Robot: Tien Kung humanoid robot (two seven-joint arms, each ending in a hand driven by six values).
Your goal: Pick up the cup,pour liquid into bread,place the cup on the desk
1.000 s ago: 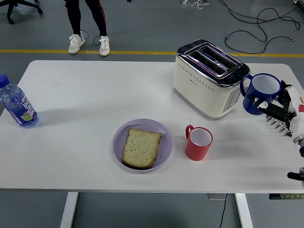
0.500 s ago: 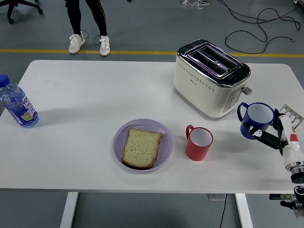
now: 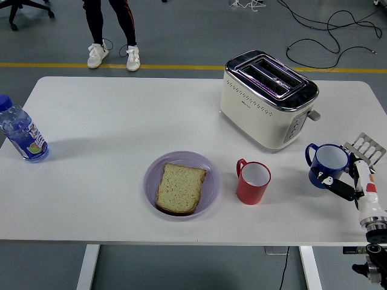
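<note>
Right robot hand (image 3: 354, 175) wrapped around blue cup (image 3: 327, 165), upright at worktop (image 3: 109, 127) right edge, beside toaster (image 3: 268, 99). Probably rigid, light, smooth-glazed, slippery; best gripped around body opposite handle.

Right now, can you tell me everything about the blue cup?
The blue cup is dark blue outside and white inside, glossy like enamel or ceramic. It is held upright just above the table's right side, in front of the toaster and right of the red cup. Its loop handle points left. The right robot hand wraps around its right side.
</note>
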